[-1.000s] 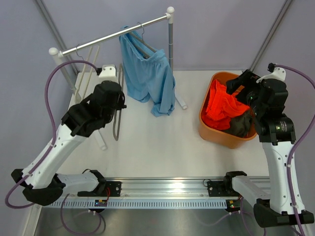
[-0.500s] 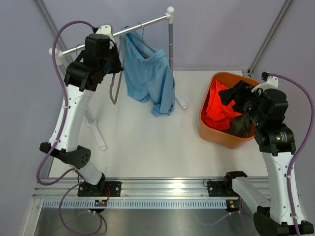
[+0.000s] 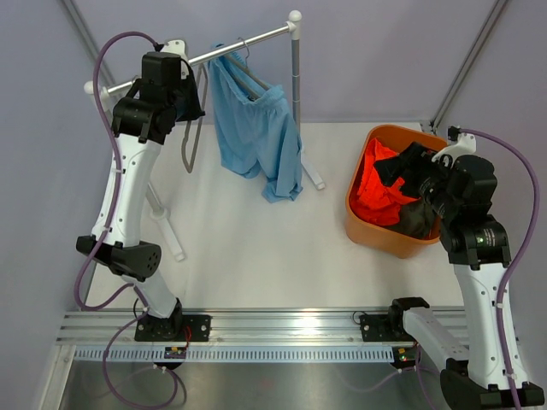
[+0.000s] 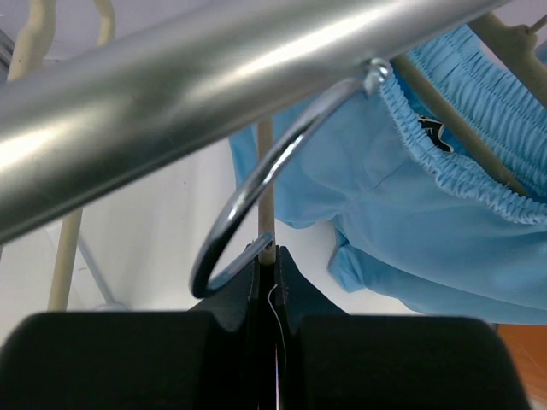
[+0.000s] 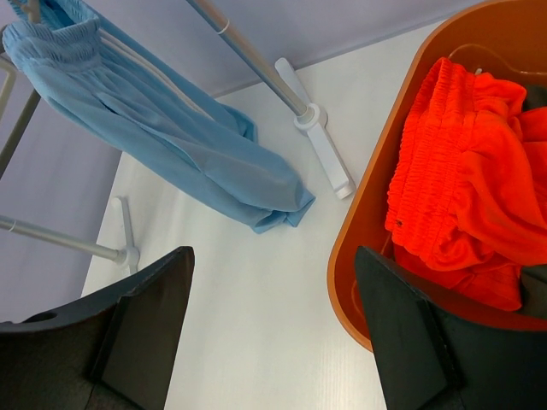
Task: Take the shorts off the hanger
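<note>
1. Top external view is showing two of the three pairs already off. The orange shorts (image 3: pixel 380 184) and olive shorts (image 3: pixel 420 220) are lying in the basket (image 3: pixel 363 226), well to the right of the rail (image 3: pixel 256 41).
2. Blue shorts (image 3: pixel 256 128) are hanging from the rail on their own hanger, toward its right end. As I judge it, this pair is what is remaining.
3. Left gripper (image 3: pixel 181 101) is clamping the neck of an empty hanger (image 3: pixel 190 149) just under the rail, left of the blue shorts. The left wrist view is showing the jaws pinched tight on the stem and the hook (image 4: pixel 256 192) curving up against the rail. I cannot tell whether it is sitting over the rail yet.
4. Right gripper (image 3: pixel 408 164) is hovering over the basket, well right of the rail — jaws spread wide and carrying nothing.
5. A second ago the left gripper was holding the empty hanger low, well below the rail — now it is reaching up at the rail itself. The right gripper is sitting almost where it was, and all three pairs are lying unchanged.
</note>
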You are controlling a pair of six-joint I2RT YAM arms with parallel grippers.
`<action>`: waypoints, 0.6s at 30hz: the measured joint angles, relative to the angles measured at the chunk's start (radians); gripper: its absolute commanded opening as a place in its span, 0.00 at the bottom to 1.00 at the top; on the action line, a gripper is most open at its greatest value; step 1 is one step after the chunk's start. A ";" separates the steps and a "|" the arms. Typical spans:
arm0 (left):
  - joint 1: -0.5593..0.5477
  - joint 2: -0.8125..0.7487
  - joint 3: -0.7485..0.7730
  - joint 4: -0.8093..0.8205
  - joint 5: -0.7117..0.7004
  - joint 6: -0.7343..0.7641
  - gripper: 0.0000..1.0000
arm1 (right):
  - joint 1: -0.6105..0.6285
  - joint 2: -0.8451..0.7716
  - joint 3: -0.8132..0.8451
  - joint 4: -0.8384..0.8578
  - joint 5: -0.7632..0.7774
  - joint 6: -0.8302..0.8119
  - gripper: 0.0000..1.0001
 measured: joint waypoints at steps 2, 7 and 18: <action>0.006 0.000 0.000 0.002 0.000 0.009 0.00 | 0.000 0.000 -0.009 0.003 -0.005 0.000 0.84; 0.017 0.001 0.008 0.007 0.000 0.023 0.00 | 0.000 0.002 -0.015 0.005 -0.006 0.000 0.84; 0.031 -0.004 -0.103 0.051 -0.001 0.023 0.00 | 0.000 0.001 -0.032 0.007 -0.006 -0.007 0.84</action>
